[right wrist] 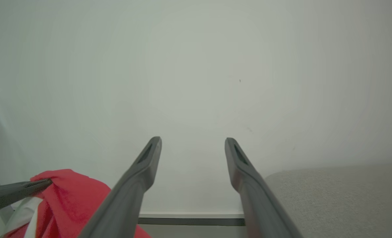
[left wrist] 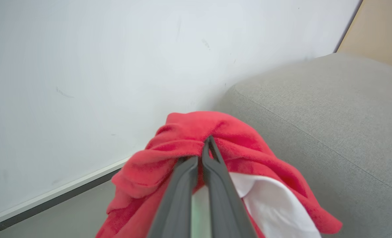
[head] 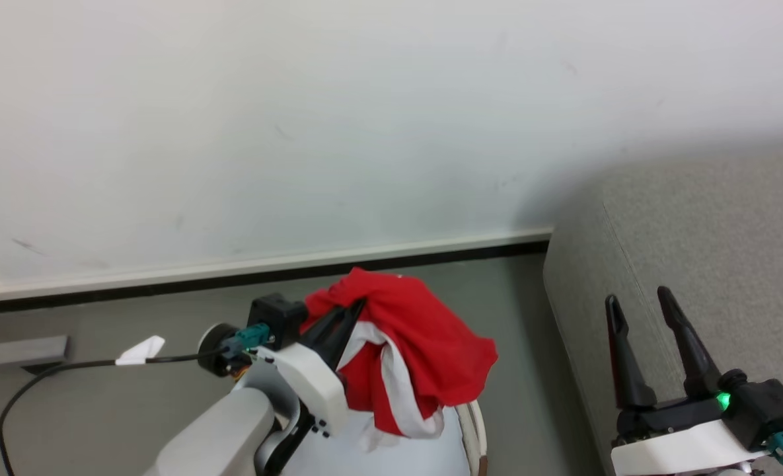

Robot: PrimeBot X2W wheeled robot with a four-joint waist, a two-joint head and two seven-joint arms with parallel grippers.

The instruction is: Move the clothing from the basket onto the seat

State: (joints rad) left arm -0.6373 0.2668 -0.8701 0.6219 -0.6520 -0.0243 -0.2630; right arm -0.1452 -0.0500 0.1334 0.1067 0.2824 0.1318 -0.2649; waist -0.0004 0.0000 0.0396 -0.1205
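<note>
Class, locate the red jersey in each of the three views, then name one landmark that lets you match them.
Head view: red jersey lower centre, hanging from the shut left tool.
Left wrist view: red jersey lower centre, bunched around the tool's tips.
Right wrist view: red jersey bottom left corner.
Shared landmark: the grey seat, at the right in every view.

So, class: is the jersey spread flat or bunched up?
Bunched up: the jersey hangs in crumpled folds, pinched by the shut left end effector.
</note>
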